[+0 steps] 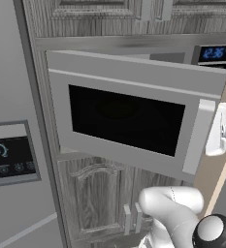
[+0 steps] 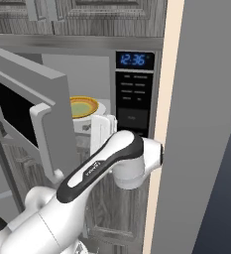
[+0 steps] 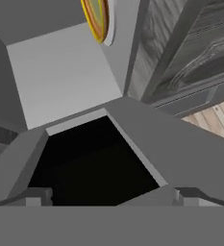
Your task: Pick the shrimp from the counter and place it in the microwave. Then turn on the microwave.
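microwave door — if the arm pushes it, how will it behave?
The microwave door probably swings stiffly on its left edge rather than flexing: it looks like a flat, thick slab. A push near the pale handle likely turns it easiest. Already ajar, it may shut before reaching the yellow bowl inside.

Brightness: even, flat rendered light in all three views, moderately bright.
Shadows: soft and faint; darker shade inside the microwave (image 2: 94,74) cavity.
Glare: a pale sheen on the robot arm (image 2: 107,161); the blue display (image 2: 135,60) glows.
Sharpness: slightly soft, low-resolution textures; wood grain smeared.
Edge distortion: not noticeable.
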